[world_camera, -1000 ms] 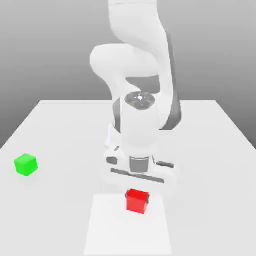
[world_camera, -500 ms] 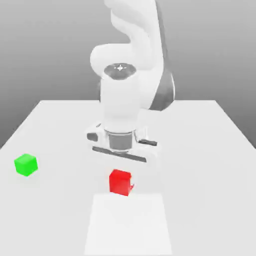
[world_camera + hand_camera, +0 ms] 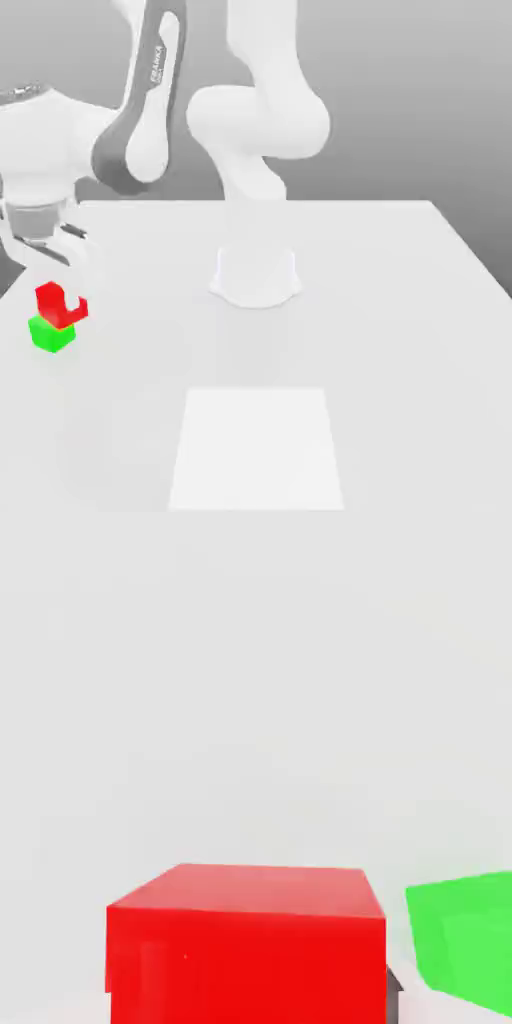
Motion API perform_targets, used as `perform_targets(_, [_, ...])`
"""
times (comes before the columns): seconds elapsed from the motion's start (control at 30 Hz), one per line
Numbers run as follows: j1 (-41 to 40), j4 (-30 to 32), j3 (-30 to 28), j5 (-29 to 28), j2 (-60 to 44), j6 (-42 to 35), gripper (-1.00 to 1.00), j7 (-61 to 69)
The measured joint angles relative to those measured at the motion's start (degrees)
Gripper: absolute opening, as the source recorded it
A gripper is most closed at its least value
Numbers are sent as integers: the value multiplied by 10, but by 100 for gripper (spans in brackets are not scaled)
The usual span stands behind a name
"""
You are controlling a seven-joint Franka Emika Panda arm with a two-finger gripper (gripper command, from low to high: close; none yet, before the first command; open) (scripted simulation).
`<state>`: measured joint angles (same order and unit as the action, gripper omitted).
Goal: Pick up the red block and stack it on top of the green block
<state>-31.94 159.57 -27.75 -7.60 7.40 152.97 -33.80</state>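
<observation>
Red block (image 3: 58,303): clamped in pincer (image 3: 62,305), carried from mid-worktop (image 3: 400,300) to the exterior view's left, now just above green block (image 3: 50,335), slightly offset. Alignment, lowering and release outstanding.

red block (image 3: 58,303): one | green block (image 3: 51,334): one | white table (image 3: 400,330): one | robot arm (image 3: 250,130): one | pale square patch on the table (image 3: 256,448): one

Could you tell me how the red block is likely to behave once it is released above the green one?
The red block looks rigid and flat-faced, so it probably won't roll. It seems offset over the green block, so it might slide or tip.
</observation>
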Motion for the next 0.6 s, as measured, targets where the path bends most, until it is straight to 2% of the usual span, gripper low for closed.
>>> perform_targets(0.07, [-21,-5,-24,4,-7,2,-100,32])
perform_targets(0.13, [-18,-7,-31,35,-35,25,-100,61])
perform_targets(0.2, [-11,-9,-31,80,-70,54,-100,95])
perform_targets(0.3, [-27,-12,4,166,-127,100,-100,157])
perform_targets(0.33, [-36,-12,18,189,-141,111,100,173])
perform_targets(0.53, [-41,-13,25,200,-149,118,100,182])
perform_targets(0.6, [-36,-12,12,170,-130,103,100,160])
